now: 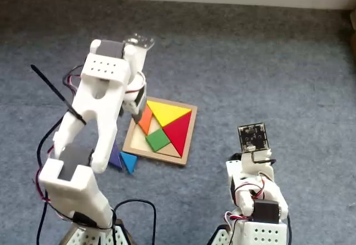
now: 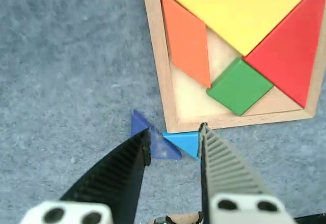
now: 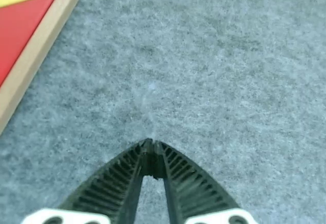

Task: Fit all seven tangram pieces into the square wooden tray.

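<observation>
Tray: left arm stretched beside, jaws parted.

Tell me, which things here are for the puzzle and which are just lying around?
For the puzzle:
square wooden tray
yellow triangle, red triangle, green square and orange parallelogram, inside it
dark blue triangle and light blue triangle, outside it
left gripper, fingers open near those two

Just lying around:
grey carpet
right gripper, shut, away from the pieces
</observation>
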Controlling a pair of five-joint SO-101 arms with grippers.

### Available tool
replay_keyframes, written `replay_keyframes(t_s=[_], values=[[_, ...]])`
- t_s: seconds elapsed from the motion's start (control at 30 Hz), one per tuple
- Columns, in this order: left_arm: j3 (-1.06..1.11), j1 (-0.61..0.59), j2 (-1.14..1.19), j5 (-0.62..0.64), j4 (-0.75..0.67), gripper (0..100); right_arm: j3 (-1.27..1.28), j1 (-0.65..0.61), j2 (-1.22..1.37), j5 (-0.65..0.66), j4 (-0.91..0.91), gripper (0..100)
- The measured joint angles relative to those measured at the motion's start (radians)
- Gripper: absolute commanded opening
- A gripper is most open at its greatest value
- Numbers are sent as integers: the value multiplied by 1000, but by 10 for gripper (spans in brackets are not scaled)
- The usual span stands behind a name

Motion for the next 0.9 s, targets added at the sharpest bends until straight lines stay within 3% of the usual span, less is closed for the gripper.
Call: replay_keyframes(t_s=[0.37, 0.57, 0.9], values=[[657, 0, -215, 0, -394, 173, 0, 0, 0, 0, 0, 6], [761, 0, -245, 28, -499, 173, 0, 0, 0, 0, 0, 6], [781, 40, -259, 41, -509, 173, 0, 0, 0, 0, 0, 6]])
